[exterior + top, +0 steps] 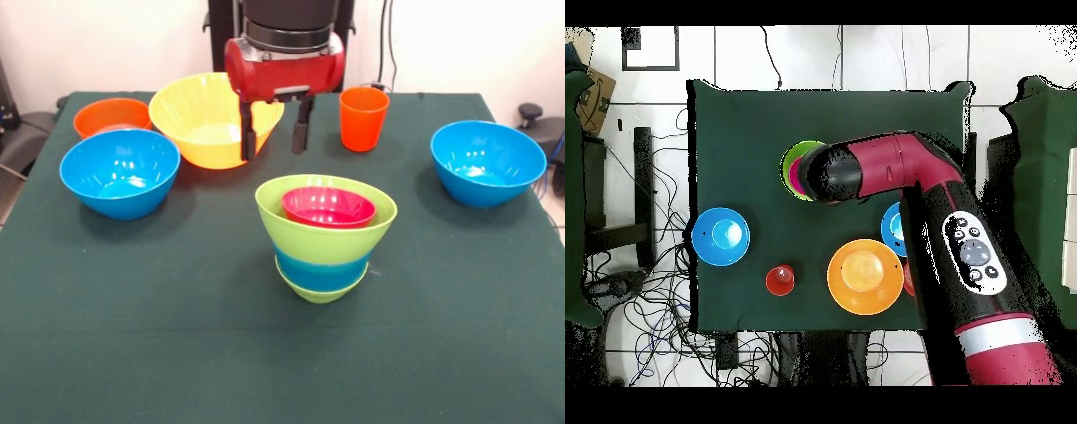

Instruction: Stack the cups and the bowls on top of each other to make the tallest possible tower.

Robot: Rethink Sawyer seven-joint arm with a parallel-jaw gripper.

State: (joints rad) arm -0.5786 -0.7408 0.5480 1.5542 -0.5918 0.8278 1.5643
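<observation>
Front view: glossy round tower, red-pink bowl nested atop.

Dark green cloth covers the table; tangled black cables lie on the white tiled floor beside it, by a black stand.

Glossy smooth plastic everywhere: the bowls, like the yellow bowl, and the orange cup. Matt green cloth covers the table. The arm's red shell shines.
</observation>
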